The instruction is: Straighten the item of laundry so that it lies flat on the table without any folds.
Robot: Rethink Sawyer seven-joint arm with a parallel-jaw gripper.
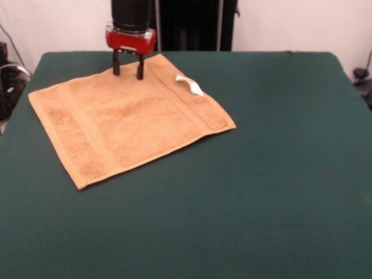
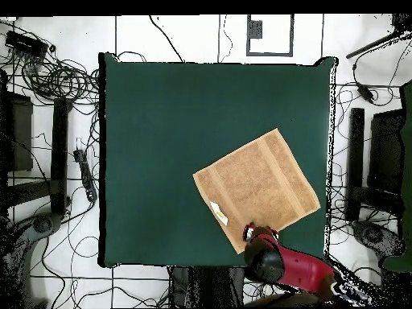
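One towel [image 1: 131, 119], one white tag [image 1: 190, 85], one gripper [image 1: 128, 72] and one table [image 1: 261, 174]: the orange-tan towel lies spread flat, turned like a diamond, on the dark green table, in the part nearest the robot; in the front view it sits left of centre toward the far edge, in the overhead view right of centre toward the bottom edge [image 2: 256, 190]. Two paler woven bands run across it, one near each of two opposite hems. The tag lies curled on the cloth by the hem on the right in the front view. The gripper stands at the towel's corner nearest the pedestal, its two dark fingers [image 1: 116, 64] pointing straight down and set apart, with tan cloth showing in the gap between them; the tips reach the towel's surface or stop just above it, and which cannot be made out. Nothing is held between the fingers. The arm is cut off by the top edge of the front view, so only its black cylinder and red collar [image 1: 130, 39] show. From overhead the red and black arm [image 2: 278, 261] covers the fingers entirely and leaves that corner of the towel in sight, while the floor around the table, strewn with cables [image 2: 60, 80], appears only in this view
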